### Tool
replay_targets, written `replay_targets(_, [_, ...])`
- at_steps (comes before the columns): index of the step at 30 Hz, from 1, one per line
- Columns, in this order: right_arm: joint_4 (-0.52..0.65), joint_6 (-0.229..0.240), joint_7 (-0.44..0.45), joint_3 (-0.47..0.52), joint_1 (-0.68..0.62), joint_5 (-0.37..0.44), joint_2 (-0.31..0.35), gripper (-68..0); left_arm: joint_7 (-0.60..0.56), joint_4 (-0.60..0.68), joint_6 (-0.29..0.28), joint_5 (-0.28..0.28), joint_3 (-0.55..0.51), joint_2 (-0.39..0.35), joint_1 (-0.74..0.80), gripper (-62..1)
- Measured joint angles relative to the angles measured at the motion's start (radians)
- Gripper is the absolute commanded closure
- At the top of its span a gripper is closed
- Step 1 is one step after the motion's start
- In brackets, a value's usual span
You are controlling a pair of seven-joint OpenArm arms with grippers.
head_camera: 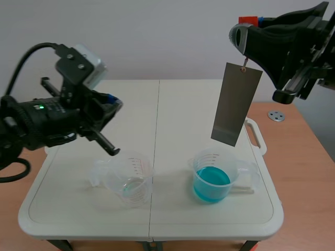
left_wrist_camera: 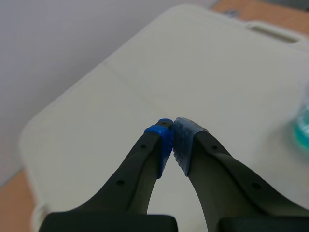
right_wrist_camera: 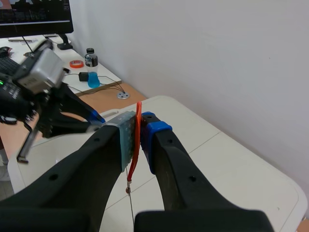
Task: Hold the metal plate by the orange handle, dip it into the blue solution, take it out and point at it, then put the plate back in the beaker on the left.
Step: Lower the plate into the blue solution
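Plain white wall point(head_camera: 157, 36) behind, white folding desk point(head_camera: 172, 115) underneath. My right jaws are clamped on the orange handle point(right_wrist_camera: 138, 130), a skinny strip pinched between the two pads. The metal plate point(head_camera: 236, 103) dangles off a little hook below them, hanging a bit tilted. Under the plate's bottom edge and slightly nearer me sits the clear beaker point(head_camera: 224, 157) with the blue solution point(head_camera: 211, 184). Plate and liquid are apart, nothing touching. My left jaws are closed on nothing, pads point(left_wrist_camera: 164, 140) pressed together, up in the air with the empty beaker point(head_camera: 131, 180) down below them, well apart from the plate.

Can't tell if the plate's been wet yet. It looks dry to me, but I'm guessing pointing at it with my left jaws is the step in hand. After that I'd get the lower edge centred over the empty beaker's mouth before going down, since it hangs off to the right now. Then go slow and straight, because a plate on a hook will swing, and that light plastic beaker could tip if the edge clips the rim. Keep the squeeze firm too, the handle is thin.
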Motion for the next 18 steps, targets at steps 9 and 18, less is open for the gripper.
replay_targets(9, [-0.01,0.001,-0.026,-0.038,0.0,0.0,0.0,-1.1,0.002,0.065,0.138,-0.003,-0.347,-0.209,0.377,-3.0])
replay_targets(18, [-0.119,0.003,-0.026,-0.063,0.002,-0.001,-0.002,-1.1,-0.001,0.041,0.163,-0.007,-0.493,-0.24,0.746,-2.9])
